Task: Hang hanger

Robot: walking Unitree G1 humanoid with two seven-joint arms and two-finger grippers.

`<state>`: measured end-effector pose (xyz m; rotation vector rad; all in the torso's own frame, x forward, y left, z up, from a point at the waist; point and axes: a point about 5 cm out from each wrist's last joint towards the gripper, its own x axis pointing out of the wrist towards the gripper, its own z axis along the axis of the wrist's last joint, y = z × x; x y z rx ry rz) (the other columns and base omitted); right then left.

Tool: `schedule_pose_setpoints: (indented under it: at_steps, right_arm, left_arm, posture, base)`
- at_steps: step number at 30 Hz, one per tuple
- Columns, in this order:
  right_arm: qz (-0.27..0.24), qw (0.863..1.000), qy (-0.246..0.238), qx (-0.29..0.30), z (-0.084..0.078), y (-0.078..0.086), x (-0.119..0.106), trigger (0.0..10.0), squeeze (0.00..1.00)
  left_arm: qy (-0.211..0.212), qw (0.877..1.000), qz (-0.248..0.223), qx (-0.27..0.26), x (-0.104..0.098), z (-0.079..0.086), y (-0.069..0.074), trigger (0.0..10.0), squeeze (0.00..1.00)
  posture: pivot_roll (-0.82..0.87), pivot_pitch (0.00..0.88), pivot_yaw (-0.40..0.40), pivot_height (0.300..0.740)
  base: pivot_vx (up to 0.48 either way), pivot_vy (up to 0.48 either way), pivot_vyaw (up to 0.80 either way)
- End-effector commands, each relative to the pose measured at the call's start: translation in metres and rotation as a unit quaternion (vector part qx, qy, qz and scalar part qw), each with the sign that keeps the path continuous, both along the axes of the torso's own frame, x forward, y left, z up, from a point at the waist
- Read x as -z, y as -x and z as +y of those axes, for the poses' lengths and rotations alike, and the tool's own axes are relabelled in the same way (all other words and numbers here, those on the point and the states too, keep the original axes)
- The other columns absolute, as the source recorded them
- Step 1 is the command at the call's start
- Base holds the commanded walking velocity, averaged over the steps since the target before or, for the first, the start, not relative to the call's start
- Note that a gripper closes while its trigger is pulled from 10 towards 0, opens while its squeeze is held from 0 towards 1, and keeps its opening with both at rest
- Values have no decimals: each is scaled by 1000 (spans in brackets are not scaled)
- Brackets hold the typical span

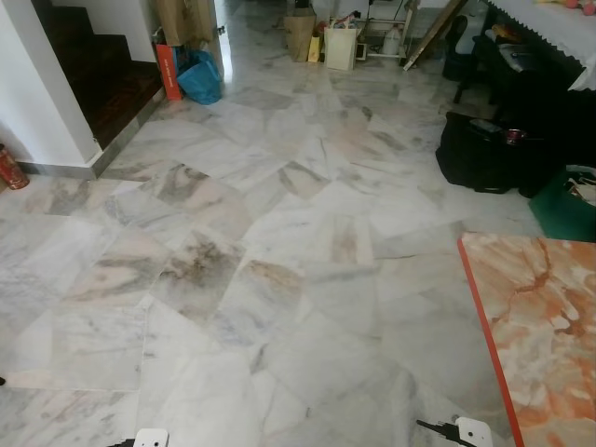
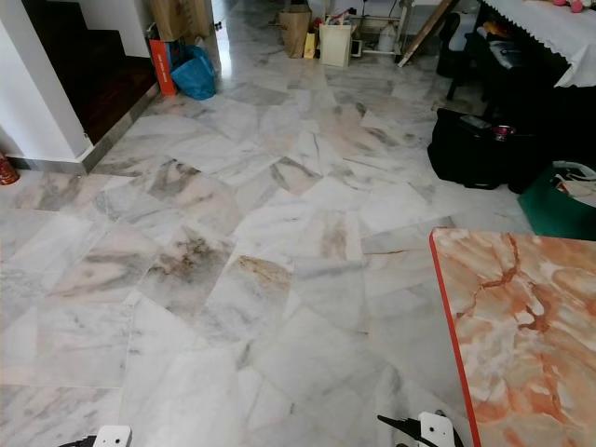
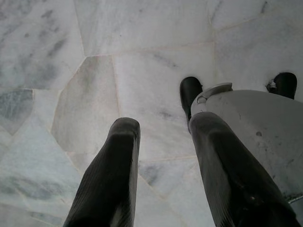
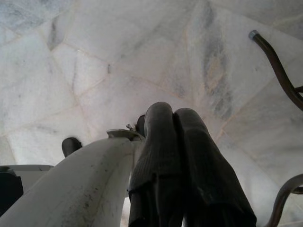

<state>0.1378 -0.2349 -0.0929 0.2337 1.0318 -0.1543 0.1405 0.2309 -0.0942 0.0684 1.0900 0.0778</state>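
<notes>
On the left, our left end effector point(image 3: 165, 124) hangs over the marble floor point(image 3: 142, 56), its two black fingers point(image 3: 118, 156) spread apart with nothing between them. In the head view, at the far left, dark stairs point(image 1: 102, 74) rise behind a white wall corner, with a red cylinder point(image 1: 11, 169) at its foot. Farther along stand an orange-red box point(image 1: 169, 72) and a blue bag point(image 1: 199, 77), touching each other, then a white paper bag point(image 1: 341, 45) at the far end of the room. Pale grey-veined tiles cover the wide middle. On the right a black bag point(image 1: 475, 149) sits on the floor near a table draped in a white cloth point(image 1: 559, 28). An orange marble-patterned worktop point(image 1: 545, 317) with a red edge fills the near right.

Our right end effector point(image 4: 175, 111) has its fingers pressed together; we cannot tell if they pinch anything. Just beside it curves a dark rod point(image 4: 279, 71), seemingly a leg of some furniture, apart from the fingertips.
</notes>
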Motion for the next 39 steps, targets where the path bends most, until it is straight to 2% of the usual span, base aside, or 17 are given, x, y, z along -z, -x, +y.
schedule_pose_setpoints:
  at_steps: [1,16,30,39]
  right_arm:
    - [9,1000,1,7,-5,6,1,10000,0]
    - [12,1000,-3,1,4,6,3,10000,0]
    - [11,1000,1,-3,-5,7,1,10000,0]
    - [14,1000,2,-3,-7,11,2,10000,0]
  left_arm:
    - [-4,1000,3,6,1,3,5,10000,0]
    - [-1,1000,1,4,0,6,5,10000,0]
    - [-1,1000,19,-6,8,5,32,10000,0]
    - [5,1000,14,-4,7,0,24,10000,0]
  posture:
    - [-52,0,-14,740]
    - [-50,0,-20,740]
    - [-47,0,-28,740]
    - [-49,0,-28,740]
  base:
    - [0,0,0]
    - [0,0,0]
    - [0,0,0]
    - [0,0,0]
